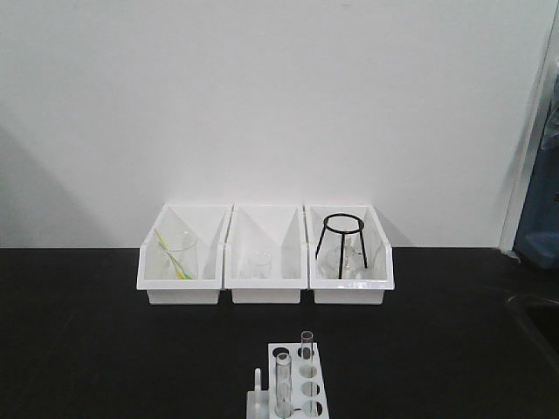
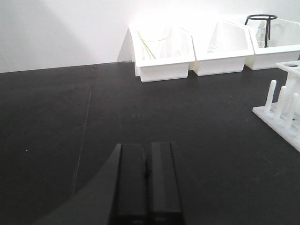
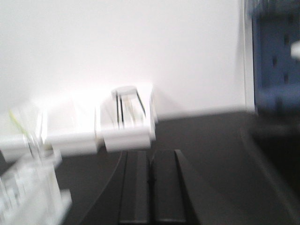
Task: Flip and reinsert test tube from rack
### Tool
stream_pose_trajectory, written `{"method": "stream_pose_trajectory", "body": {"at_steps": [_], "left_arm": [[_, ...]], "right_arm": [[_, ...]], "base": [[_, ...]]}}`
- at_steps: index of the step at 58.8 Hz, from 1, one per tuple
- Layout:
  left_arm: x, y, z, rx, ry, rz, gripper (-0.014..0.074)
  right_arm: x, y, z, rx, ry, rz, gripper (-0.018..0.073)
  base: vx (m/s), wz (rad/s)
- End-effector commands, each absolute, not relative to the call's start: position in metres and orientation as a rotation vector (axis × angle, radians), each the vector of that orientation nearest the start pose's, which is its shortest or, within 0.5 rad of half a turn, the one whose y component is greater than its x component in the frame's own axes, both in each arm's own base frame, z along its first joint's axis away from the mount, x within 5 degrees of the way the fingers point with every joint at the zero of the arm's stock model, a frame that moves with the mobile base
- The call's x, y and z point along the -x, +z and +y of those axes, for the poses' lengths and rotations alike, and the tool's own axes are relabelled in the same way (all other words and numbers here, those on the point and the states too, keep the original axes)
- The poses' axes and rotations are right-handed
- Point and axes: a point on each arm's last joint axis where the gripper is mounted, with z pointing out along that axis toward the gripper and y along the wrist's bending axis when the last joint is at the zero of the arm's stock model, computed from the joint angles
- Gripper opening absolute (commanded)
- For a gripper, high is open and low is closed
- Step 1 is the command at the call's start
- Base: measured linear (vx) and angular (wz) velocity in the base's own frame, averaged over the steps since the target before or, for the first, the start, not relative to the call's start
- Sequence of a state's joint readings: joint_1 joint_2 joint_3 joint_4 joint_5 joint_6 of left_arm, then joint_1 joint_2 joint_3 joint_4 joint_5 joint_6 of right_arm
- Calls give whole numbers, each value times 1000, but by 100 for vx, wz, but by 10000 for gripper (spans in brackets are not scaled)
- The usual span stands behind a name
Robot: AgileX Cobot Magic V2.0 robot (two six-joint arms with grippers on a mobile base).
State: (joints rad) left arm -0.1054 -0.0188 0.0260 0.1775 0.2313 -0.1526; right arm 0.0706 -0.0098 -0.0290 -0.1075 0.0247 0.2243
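Note:
The white rack [image 1: 297,384] stands at the near middle of the black table. The stouter clear test tube [image 1: 282,384] stands upright in a front-left hole. A thinner clear tube [image 1: 307,345] stands behind it. My left gripper [image 2: 148,146] is shut and empty, low over the table left of the rack's pegs [image 2: 281,101]. My right gripper [image 3: 151,153] is shut and empty; its view is blurred, with the rack [image 3: 28,187] at its lower left. Neither gripper shows in the front view.
Three white open-front bins [image 1: 265,257] line the back wall. The left one holds a beaker with a green stick [image 1: 177,255], the middle a small glass [image 1: 260,264], the right a black wire tripod [image 1: 341,236]. A blue object [image 1: 539,218] stands at far right.

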Motion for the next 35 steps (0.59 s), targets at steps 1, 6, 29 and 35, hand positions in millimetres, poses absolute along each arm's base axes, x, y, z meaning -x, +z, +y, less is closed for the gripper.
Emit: {"method": "stream_pose_trajectory", "body": {"at_steps": [1,6,29,35], "left_arm": [[-55,194,-3,-74,-53,1626,-6],[-55,194,-3,-74,-53,1626,-6],[-55,194,-3,-74,-53,1626,-6],[-55,194,-3,-74,-53,1626,-6]], "right_arm": [[-33,294,4,-10,174,1129,-11],[-30,333,3,-7,162,1107,-11],[-122,415,8,25,75,1391,-11],[-136,409,9,27,75,1437,0]], "base": [[0,0],[0,0],[0,0],[0,0]]}}
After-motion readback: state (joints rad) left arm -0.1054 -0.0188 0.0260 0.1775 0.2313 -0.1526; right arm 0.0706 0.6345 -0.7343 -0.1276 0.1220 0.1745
